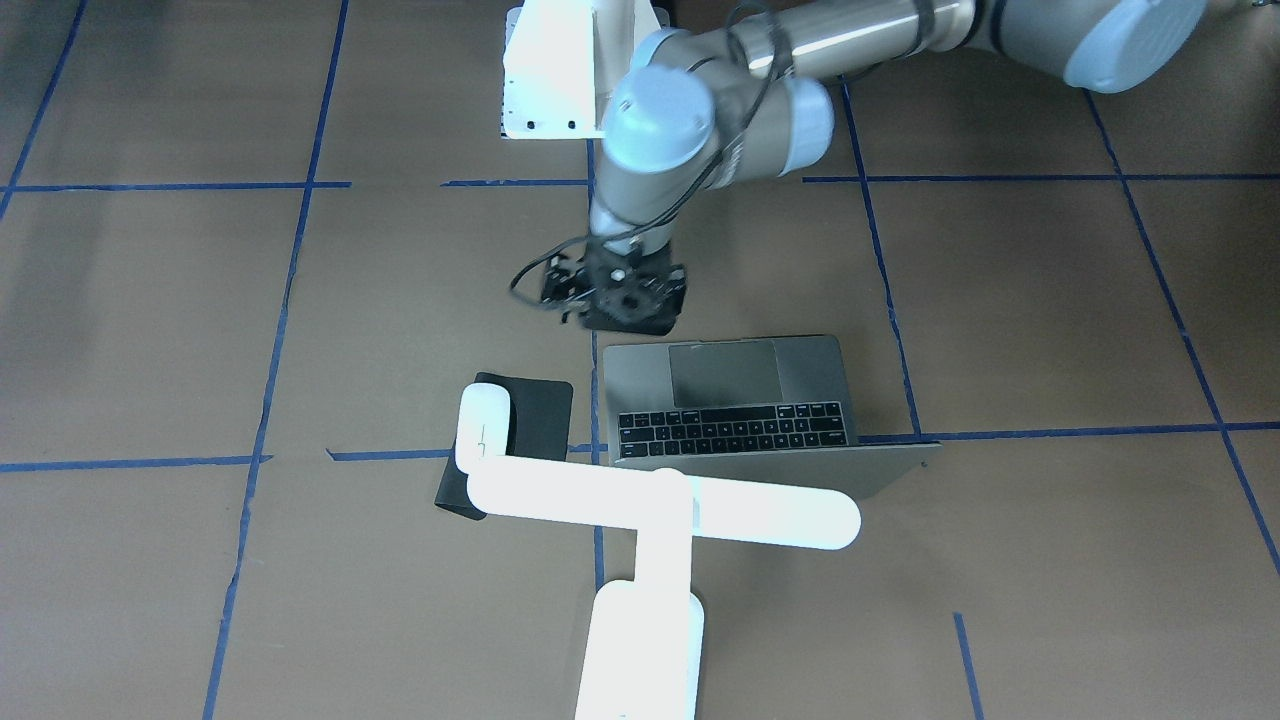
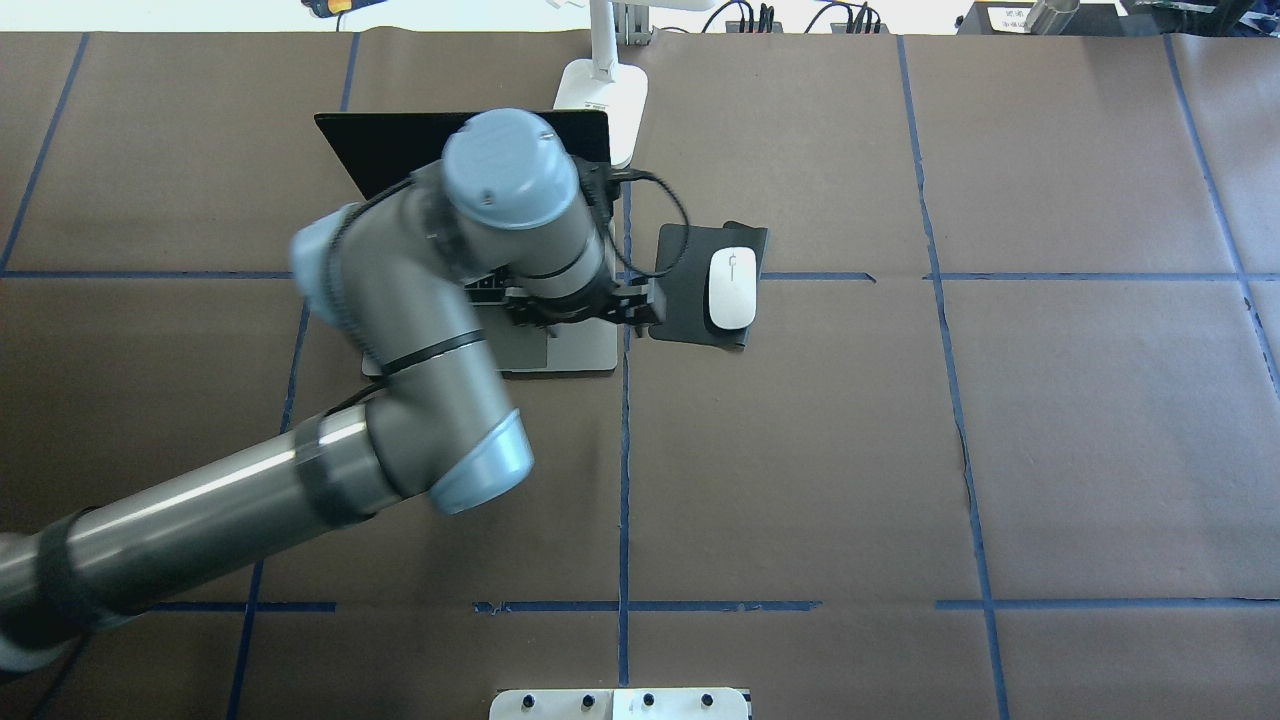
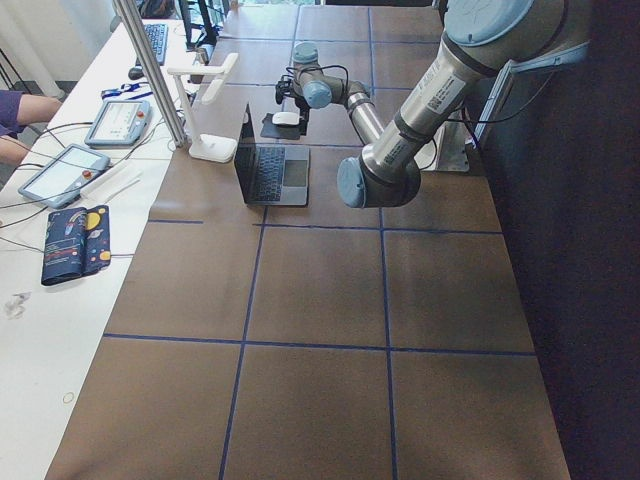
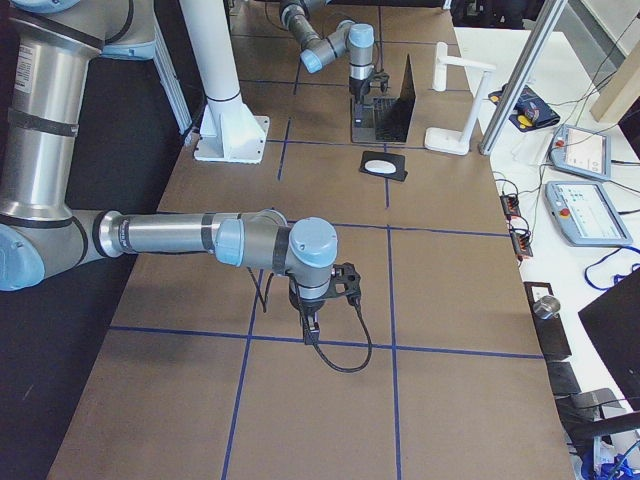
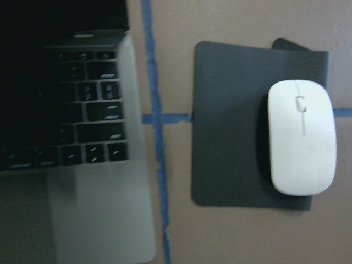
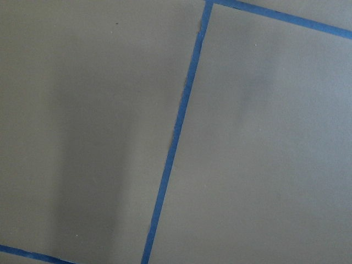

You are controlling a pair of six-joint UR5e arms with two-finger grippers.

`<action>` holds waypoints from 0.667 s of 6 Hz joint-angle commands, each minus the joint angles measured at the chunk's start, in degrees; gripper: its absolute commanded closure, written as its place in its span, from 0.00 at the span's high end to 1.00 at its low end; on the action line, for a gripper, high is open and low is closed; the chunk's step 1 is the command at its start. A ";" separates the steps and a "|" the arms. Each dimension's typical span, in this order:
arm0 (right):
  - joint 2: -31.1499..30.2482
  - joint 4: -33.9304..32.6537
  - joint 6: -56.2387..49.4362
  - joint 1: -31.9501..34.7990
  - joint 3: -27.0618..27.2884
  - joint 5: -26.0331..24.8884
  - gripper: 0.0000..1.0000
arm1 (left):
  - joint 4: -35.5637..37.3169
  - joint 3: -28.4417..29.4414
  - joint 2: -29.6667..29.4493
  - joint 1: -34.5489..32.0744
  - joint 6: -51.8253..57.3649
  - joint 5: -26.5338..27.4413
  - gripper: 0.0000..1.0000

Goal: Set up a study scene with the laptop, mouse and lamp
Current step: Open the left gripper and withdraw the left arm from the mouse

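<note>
Worktop [image 2: 1000, 450]: brown paper with a blue tape [image 6: 176, 137] grid.

Left arm [image 2: 400, 330]: from overhead it hides most of the laptop's keyboard.

Laptop [image 1: 740, 390]: open at mid-worktop, lid raised.

Lamp [image 1: 660, 510]: stands behind the laptop lid. In the front-facing view it's blown out white, its base is cut off at the bottom edge, and the bar head covers the lid's top and one end of the mat. From overhead the head is cut off at the top edge.

Mat [image 5: 231, 148]: flat and black, just beside the laptop, with a tape line between them.

Mouse [image 5: 301, 137]: lies on the mat, on the half away from the laptop.

Left gripper [image 1: 615, 300]: hovers over the laptop's front corner on the mat side. It's a blurred black mass, so you can't tell the finger gap.

Right gripper [image 4: 312, 322]: points down, well apart from everything. You only see it in the right side view, so the fingers can't be judged. Its wrist view shows only paper and tape.
</note>
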 commanded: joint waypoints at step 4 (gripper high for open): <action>-0.28 0.02 1.33 -0.17 -0.61 -0.04 1.00 | 7.87 -26.51 38.44 -24.28 45.44 -12.73 1.00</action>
